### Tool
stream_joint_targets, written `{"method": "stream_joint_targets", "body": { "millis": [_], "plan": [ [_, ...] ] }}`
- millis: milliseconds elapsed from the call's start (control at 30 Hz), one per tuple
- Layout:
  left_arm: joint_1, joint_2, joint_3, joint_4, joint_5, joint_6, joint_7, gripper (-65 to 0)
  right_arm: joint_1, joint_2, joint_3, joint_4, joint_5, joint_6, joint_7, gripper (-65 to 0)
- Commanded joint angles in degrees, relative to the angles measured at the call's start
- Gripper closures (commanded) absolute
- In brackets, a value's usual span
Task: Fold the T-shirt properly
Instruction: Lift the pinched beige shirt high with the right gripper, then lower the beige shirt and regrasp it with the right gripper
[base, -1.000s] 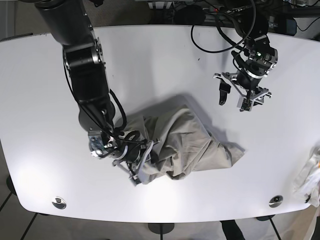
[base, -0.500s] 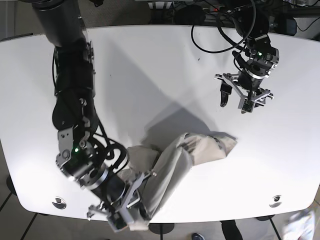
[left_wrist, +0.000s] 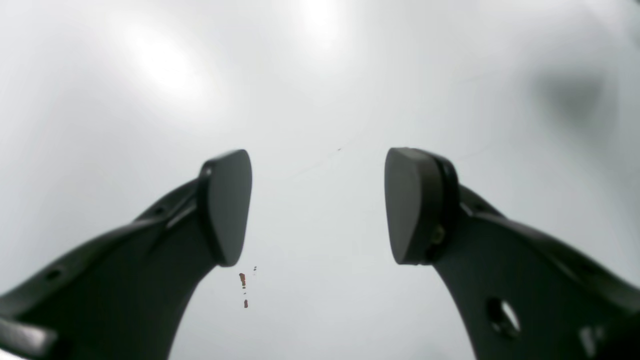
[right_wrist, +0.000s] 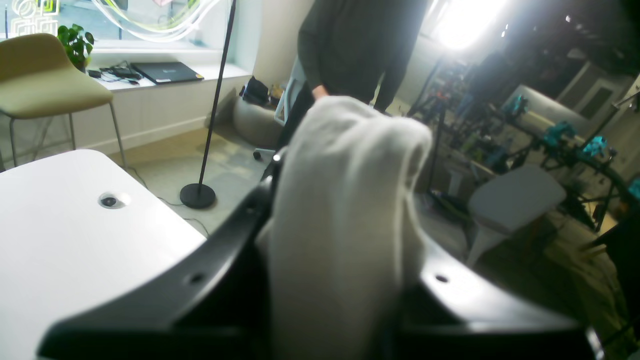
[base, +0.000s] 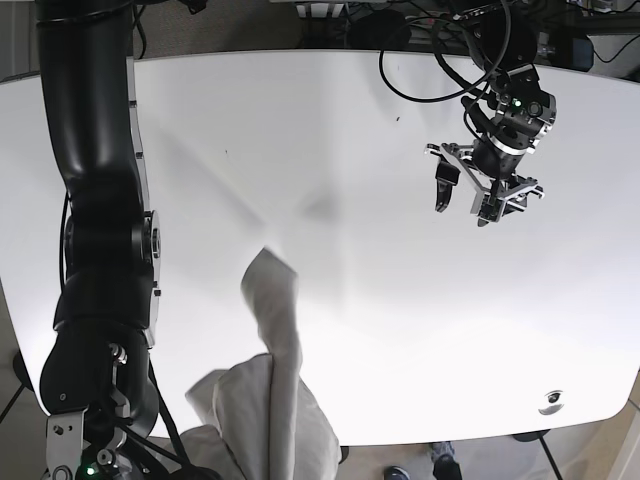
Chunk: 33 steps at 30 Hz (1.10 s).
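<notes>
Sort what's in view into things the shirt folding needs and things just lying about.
Needed:
- T-shirt, clamped in the right hand
- left hand, open above the table

Lying about:
- chair
- floor lamp
- laptop
- person

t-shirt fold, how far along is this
Nothing is folded yet. In hand: the right gripper is shut on the T-shirt, which hangs bunched past the near edge of the table. The left gripper hovers open and empty over bare tabletop. Left: spreading the shirt flat and every fold.
</notes>
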Motion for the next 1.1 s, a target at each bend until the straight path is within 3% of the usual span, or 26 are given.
{"method": "stream_joint_targets", "body": {
  "millis": [33, 367, 733, 900, 1100],
  "plan": [
    [-0.57, -0.22, 0.04, 0.89, -0.98, 0.24, -1.33, -38.6, 2.34, 0.15, 0.29, 0.62, 0.34, -0.49, -0.32, -2.1],
    [-1.01, -0.22, 1.36, 0.89, -0.98, 0.24, -1.33, -38.6, -9.27, 0.06, 1.87, 10.20, 0.78, -0.31, -5.68, -2.1],
    [-4.43, -0.66, -4.01, 1.86, -0.98, 0.15, -1.33, -38.6, -55.42, 0.06, 1.96, 29.72, 0.87, -0.31, -2.16, -2.5],
    [-5.84, -2.42, -6.03, 1.77, -0.98, 0.15, -1.33, -38.6, -72.48, 0.42, 2.05, 29.63, 0.78, -0.31, 3.46, -2.5],
    [-5.93, -4.00, -6.20, -0.60, -0.98, 0.15, -1.33, -38.6, -85.14, 0.06, 1.61, 28.40, 0.69, -0.31, 3.99, -2.5]
  ]
}}
